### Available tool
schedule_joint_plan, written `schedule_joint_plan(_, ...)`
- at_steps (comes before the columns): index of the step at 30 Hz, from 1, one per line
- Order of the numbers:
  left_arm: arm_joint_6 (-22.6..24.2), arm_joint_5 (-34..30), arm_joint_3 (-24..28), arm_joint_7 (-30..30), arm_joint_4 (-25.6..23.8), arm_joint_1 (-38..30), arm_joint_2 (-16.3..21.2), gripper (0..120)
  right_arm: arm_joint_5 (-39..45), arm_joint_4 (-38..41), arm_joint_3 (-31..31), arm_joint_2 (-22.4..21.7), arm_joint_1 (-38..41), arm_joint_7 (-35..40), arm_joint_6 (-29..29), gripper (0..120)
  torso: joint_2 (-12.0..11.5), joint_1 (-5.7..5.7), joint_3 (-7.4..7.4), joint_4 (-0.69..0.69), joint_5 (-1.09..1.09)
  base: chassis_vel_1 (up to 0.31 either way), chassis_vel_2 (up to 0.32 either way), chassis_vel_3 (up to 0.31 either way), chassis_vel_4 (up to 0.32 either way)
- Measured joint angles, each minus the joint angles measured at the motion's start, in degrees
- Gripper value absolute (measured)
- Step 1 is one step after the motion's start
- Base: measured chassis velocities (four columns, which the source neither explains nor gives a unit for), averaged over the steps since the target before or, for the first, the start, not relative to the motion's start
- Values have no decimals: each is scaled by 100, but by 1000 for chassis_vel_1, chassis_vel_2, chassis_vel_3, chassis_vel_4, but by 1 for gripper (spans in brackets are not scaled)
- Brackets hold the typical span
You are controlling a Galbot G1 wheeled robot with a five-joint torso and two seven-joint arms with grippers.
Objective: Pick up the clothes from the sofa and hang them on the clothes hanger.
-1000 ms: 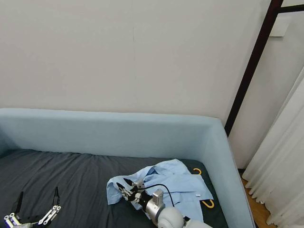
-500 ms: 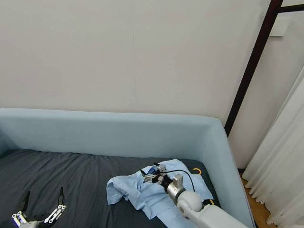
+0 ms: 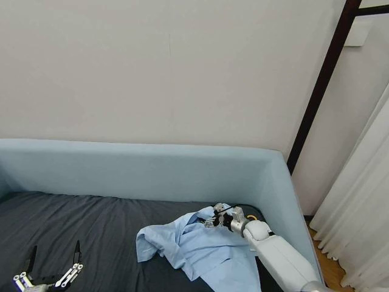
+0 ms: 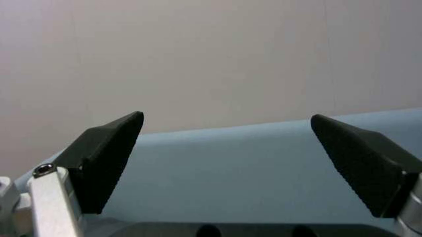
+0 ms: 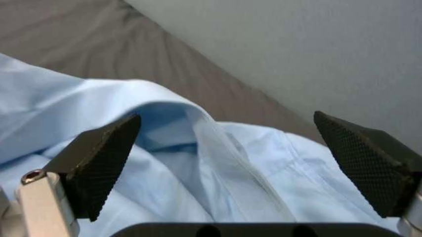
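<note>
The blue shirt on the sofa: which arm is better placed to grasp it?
Right. The right gripper, open, is just over the shirt; the left gripper, also open, is far across the sofa.

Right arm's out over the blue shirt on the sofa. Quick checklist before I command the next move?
1. Right gripper open: ok, fingers spread wide.
2. Lined up on a graspable fold: ok, the collar of the shirt lies between the fingers in the right wrist view.
3. Fingertips down on the fabric: cannot tell, the height above the cloth is not clear.
4. Shirt free to lift: ok, it lies crumpled on the sofa seat with nothing on top.
5. Left gripper out of the way: ok, open and low over the seat on the robot's left, well apart from the shirt.
</note>
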Motion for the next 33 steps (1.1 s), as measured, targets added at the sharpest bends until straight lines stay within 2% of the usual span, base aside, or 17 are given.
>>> schedule_joint_plan(4,-28,-20,-72,-11,10,33,4,100,-500,-430,92,259,177,185,-281,100,0,0,0,-2,-1,0,0,0,0)
schedule_joint_plan(12,-46,-36,-134,-28,7,56,23,100,-877,-936,324,488,367,75,-131,96,0,0,-1,0,0,0,0,0,0)
schedule_joint_plan(14,-47,-36,-130,-30,7,48,9,100,-960,-959,317,499,374,-24,-93,87,0,0,-1,-2,-1,0,0,0,0)
schedule_joint_plan(15,-47,-36,-130,-30,7,48,9,100,-960,-959,317,499,374,-24,-93,87,0,0,-1,-2,-1,0,0,0,0)
schedule_joint_plan(18,-47,-25,-85,-30,6,30,-9,100,-1035,-960,260,525,351,-79,-9,72,0,0,-1,-2,-1,0,0,0,0)
schedule_joint_plan(20,-47,-24,-77,-30,7,27,-10,100,-1041,-963,260,536,345,-79,2,69,0,0,-1,-1,-1,0,0,0,0)
schedule_joint_plan(25,-47,-19,-47,-30,31,1,-8,100,-1108,-999,276,592,296,-72,40,46,0,-1,-1,-1,-1,0,0,0,0)
schedule_joint_plan(26,-47,-19,-47,-30,31,1,-8,100,-1108,-999,276,592,296,-72,40,46,0,-1,-1,-1,-1,0,0,0,0)
schedule_joint_plan(33,-58,-18,-25,-30,107,-39,21,100,-1127,-1044,319,642,296,-20,63,18,0,0,-1,-1,-1,0,0,0,0)
